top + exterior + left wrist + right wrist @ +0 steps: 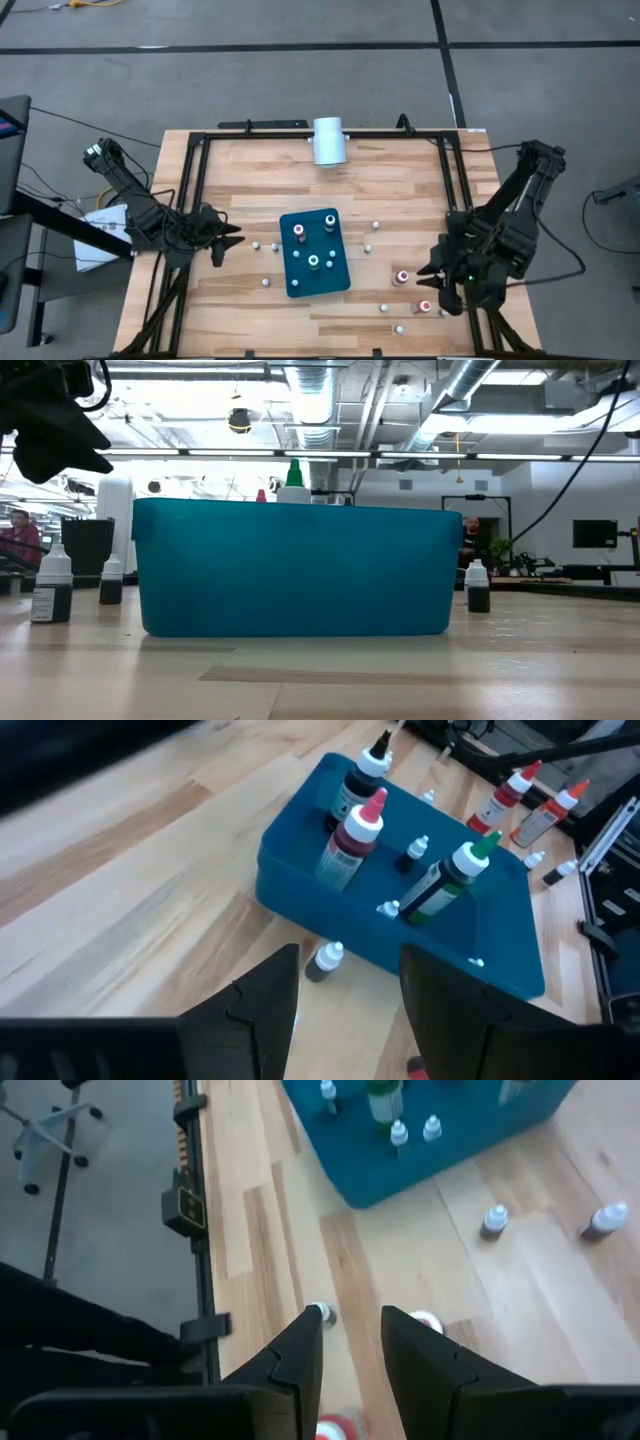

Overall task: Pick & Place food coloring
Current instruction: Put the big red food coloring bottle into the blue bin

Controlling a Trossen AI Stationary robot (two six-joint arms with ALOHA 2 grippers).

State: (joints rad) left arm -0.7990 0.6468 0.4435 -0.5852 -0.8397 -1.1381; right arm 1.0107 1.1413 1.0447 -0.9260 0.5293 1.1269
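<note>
The food coloring is a set of small bottles. Several stand in the teal tray (pixel 340 280), among them a red-topped one (pixel 352 838) and a green-topped one (pixel 450 880). Others stand loose on the wooden table: small white-capped ones (pixel 265 282) left of the tray, and two red-topped ones (pixel 401 277) (pixel 425 307) right of it. My left gripper (pixel 228 240) (pixel 350 955) hangs open left of the tray, pointing at it, with nothing between its fingers. My right gripper (pixel 440 275) (pixel 352 1320) hovers over the red-topped bottles, its fingers a little apart and empty.
A large white cylinder (pixel 328 140) lies at the table's far edge. A black frame (pixel 195 180) runs around the table. More small bottles (pixel 375 226) (pixel 399 328) stand right of the tray. In the low view the tray wall (pixel 300 570) hides most of the table behind it.
</note>
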